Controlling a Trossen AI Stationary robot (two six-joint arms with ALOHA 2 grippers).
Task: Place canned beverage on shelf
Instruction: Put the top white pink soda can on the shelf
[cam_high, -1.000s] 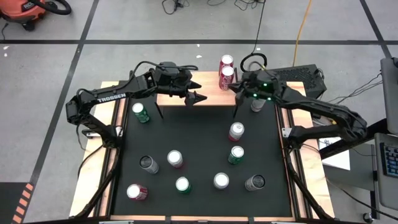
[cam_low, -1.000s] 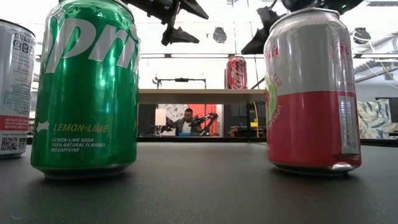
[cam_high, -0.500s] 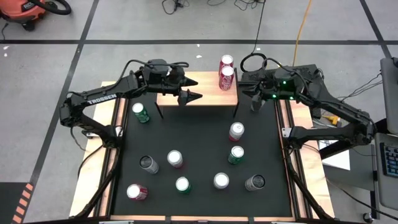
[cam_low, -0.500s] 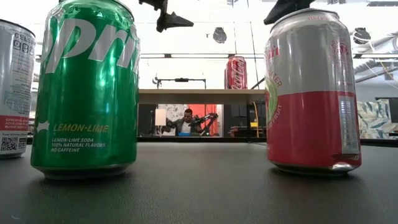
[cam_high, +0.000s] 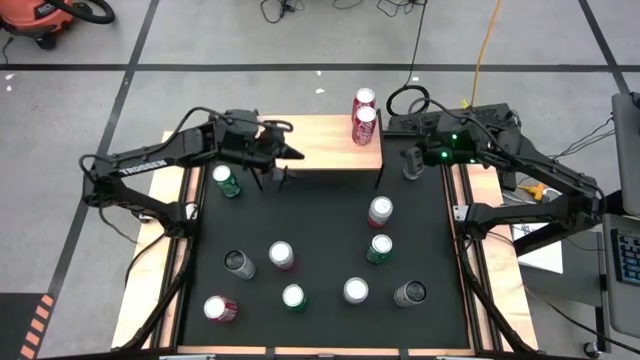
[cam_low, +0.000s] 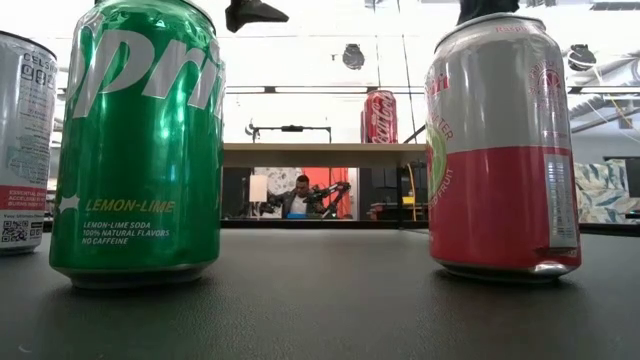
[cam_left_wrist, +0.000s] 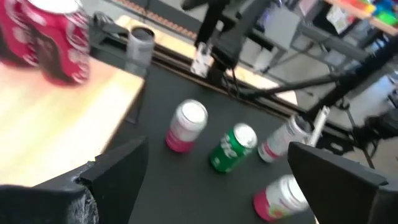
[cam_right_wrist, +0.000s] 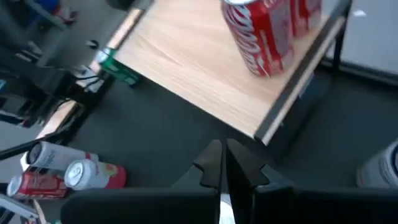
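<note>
Meanwhile left gripper (cam_high: 285, 163) has drawn back off the shelf (cam_high: 330, 150), open and empty

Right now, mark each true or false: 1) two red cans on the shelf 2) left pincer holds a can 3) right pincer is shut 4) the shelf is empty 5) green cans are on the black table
1) True: two red cans stand at one end of the shelf.
2) False: the left pincer is open and empty.
3) True: the right pincer is shut, holding nothing.
4) False: it carries the two red cans.
5) True: for example a green can on the black table.
</note>
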